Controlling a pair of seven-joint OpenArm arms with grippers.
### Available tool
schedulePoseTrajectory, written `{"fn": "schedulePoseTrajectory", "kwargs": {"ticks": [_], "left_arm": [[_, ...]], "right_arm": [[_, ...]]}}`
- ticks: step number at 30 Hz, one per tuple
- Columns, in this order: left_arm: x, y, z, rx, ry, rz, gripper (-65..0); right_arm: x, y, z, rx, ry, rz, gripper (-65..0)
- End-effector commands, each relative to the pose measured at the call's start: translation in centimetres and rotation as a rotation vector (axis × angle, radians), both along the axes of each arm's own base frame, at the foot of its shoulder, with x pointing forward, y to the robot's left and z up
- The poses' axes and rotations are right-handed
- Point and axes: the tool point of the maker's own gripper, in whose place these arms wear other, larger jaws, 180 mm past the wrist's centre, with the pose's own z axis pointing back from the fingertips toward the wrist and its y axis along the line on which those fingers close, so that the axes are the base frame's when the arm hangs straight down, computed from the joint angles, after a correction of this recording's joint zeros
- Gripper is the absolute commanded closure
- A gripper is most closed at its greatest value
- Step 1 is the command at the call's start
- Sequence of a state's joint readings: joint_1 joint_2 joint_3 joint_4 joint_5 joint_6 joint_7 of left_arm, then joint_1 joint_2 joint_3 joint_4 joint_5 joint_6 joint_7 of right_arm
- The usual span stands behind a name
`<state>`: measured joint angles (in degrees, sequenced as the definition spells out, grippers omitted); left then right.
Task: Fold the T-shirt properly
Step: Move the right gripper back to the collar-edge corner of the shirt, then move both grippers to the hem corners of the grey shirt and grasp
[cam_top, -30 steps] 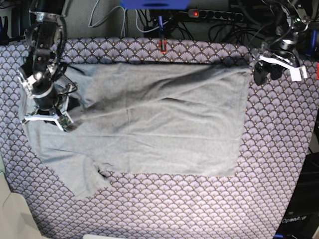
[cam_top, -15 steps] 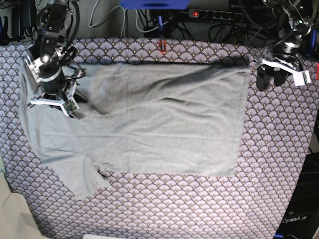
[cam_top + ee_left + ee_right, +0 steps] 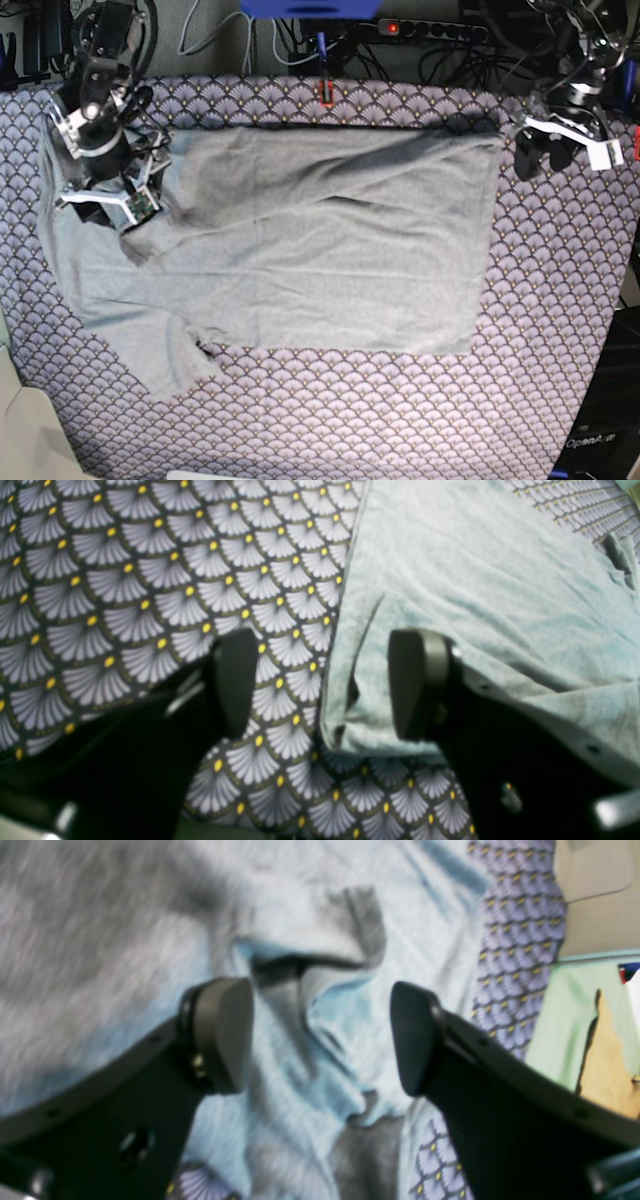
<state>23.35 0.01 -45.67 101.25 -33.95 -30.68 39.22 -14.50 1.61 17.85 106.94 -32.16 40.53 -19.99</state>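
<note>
The cloth carries the T-shirt, spread between both grippers. The right gripper hangs spread over rumpled shirt fabric, holding nothing. The left gripper, spread, straddles the shirt's corner, one finger over fabric.

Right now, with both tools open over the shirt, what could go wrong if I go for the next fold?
1. The T-shirt is bunched under the right tool; closing there may pinch several layers and drag a wrinkle into the fold.
2. The left tool straddles the shirt's corner edge, one finger over the patterned cloth; it could grab that cloth too.
3. The lower sleeve sticks out and may stay unfolded.
</note>
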Motion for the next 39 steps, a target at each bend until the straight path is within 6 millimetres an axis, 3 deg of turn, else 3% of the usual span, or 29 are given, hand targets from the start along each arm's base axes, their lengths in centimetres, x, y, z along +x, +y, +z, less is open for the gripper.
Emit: {"fn": "schedulePoseTrajectory", "kwargs": {"ticks": [1,9,12,17,23,28,33,39], "left_arm": [[0.4,0.2,1.3,0.012,-0.046,-0.003,-40.5],[2.0,-0.3,4.3,0.052,-0.13,-0.026,-40.5],[2.9,-0.6,5.0,0.06,-0.129,-0.046,-40.5],[5.1,-1.1,6.0,0.069,-0.115,-0.085,-40.5],[7.6,-1.4,7.6,0.068,-0.146,-0.103,-40.6],[9.6,-1.2,9.1,0.078,-0.183,-0.115,-40.6],[12.9,-1.0,10.6,0.129,-0.197,-0.095,-40.6],[18.5,-3.1,10.7,0.142,-0.151,-0.099,-40.6]], "right_arm": [[0.8,-1.0,1.6,-0.023,-0.052,-0.009,-44.0],[3.0,-8.0,6.2,-0.097,-0.179,-0.167,-44.0],[3.3,-9.2,7.1,-0.096,-0.211,-0.21,-44.0],[3.0,-8.9,6.6,-0.073,-0.205,-0.224,-44.0],[2.9,-8.8,4.7,-0.045,-0.157,-0.23,-44.1],[4.6,-8.7,5.0,-0.018,-0.181,-0.235,-44.0],[8.0,-8.7,5.6,0.035,-0.215,-0.242,-44.0],[13.3,-8.2,6.3,0.074,-0.224,-0.192,-44.0]]}}
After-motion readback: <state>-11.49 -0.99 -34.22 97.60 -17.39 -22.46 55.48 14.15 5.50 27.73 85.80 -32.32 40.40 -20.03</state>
